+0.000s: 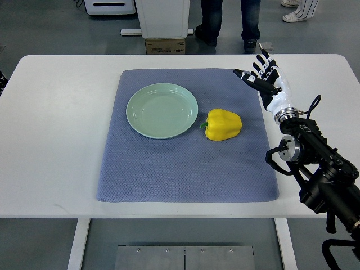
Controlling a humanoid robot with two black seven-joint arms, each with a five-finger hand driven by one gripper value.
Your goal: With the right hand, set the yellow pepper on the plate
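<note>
Right now the right hand (269, 79), fingers spread and empty, hovers beyond and right of the yellow pepper (223, 124), which lies just right of the plate (162, 110).

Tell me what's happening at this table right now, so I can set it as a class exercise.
A humanoid robot's right hand, fingers spread and empty, hovers over the far right edge of a blue-grey quilted mat on a white table. A glossy yellow bell pepper lies on the mat, just right of an empty pale green round plate and not touching it. The pepper has not yet been grasped. The left arm is out of view. People's legs stand beyond the table.
</note>
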